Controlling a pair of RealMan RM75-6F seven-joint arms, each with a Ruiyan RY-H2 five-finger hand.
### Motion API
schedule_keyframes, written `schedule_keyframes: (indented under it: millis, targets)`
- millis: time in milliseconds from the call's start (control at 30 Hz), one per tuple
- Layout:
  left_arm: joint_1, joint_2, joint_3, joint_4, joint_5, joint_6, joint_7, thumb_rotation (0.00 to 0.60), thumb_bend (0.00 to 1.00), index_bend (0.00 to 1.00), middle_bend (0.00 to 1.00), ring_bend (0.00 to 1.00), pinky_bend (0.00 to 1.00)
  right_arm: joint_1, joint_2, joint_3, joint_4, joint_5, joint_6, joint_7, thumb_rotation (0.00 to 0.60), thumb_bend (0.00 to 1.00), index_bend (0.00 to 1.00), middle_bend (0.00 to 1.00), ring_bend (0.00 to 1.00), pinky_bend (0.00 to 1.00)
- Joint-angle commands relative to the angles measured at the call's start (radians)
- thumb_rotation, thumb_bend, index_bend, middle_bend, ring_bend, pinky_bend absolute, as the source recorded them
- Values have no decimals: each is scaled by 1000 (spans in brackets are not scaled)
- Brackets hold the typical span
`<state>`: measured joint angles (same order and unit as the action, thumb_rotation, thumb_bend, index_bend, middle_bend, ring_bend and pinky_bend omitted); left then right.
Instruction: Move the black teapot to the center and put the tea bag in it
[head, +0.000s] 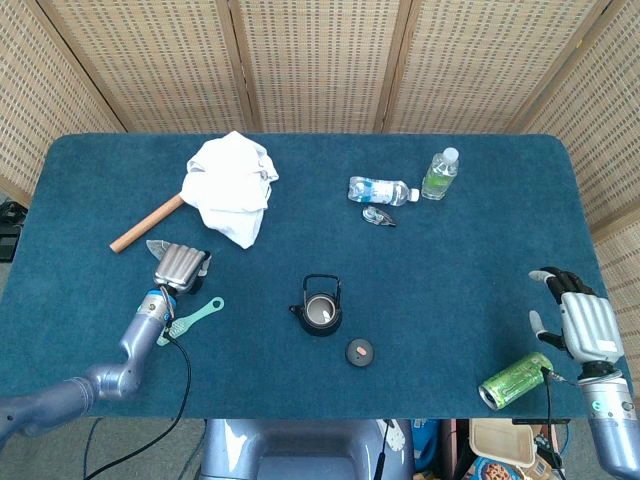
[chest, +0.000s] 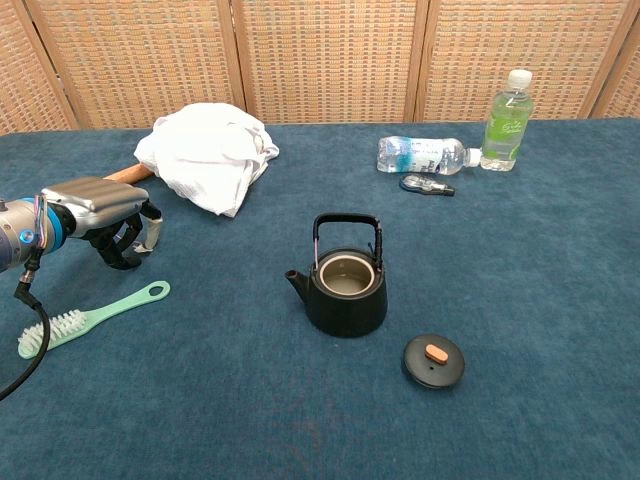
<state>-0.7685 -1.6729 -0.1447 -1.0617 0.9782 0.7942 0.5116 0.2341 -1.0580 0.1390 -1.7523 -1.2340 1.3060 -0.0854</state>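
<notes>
Black teapot (chest: 345, 293) well apart from left robot hand (chest: 105, 213); grasp unclear.

The head view looks steeply down from above the near edge, far enough back to take in the whole blue worktop (head: 480, 300) and the wicker screens (head: 320, 60) behind it. The chest view sits low at the near edge, looking down at a slant across the worktop toward those same screens (much closer, so the right side and near corners are cut off). Both views share the middle: the black teapot (head: 318, 310) (chest: 346, 290), its lid (head: 360, 351) (chest: 433, 360), the white cloth (head: 230, 187) (chest: 207, 155) and the upright bottle (head: 439, 174) (chest: 505, 118).
</notes>
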Motion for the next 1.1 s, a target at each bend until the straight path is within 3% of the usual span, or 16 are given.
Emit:
schedule_keyframes:
  millis: [33,333,567,1100]
  targets:
    - [0,0,0,-2,-3,1,2,600,352,479,710,699,717,-1,0,1,0,0,0,1,600,578,270,276,208,362]
    - [-5,8,1,-14,-25,-5,8,600,356,483,710,700,717,-5,-3,1,5,2,-3,1,600,578,270,276,208,363]
    - [-10,8,3,-14,-41,-17,7,600,464,486,709,699,717,-5,-1,4,1,6,-8,-3,600,577,270,278,208,359]
    - [-8,-5,-2,1,-40,-1,-30,600,532,566,712,703,718,-5,5,9,-7,17,-18,-9,600,578,270,278,208,359]
